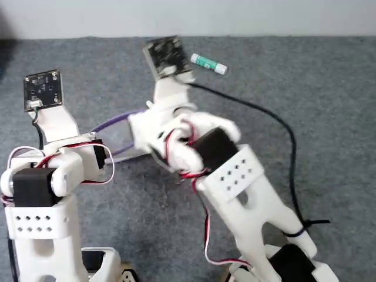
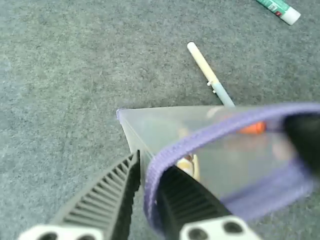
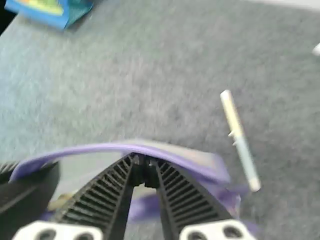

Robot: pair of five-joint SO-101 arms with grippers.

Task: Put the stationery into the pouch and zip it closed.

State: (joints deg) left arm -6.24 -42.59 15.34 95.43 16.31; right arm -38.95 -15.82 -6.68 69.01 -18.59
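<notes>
Purple-trimmed pouch [image 1: 116,138], long axis left to right

From above we see little of the pouch [image 1: 117,136]: the right arm [image 1: 235,176] covers most of it, leaving some purple rim and clear wall. In the left wrist view the glue stick [image 2: 281,9] is cut off by the edge, and an orange thing [image 2: 250,128] inside the pouch is a smear we cannot name. In the right wrist view a blue box [image 3: 47,10] is cropped at the corner.
</notes>
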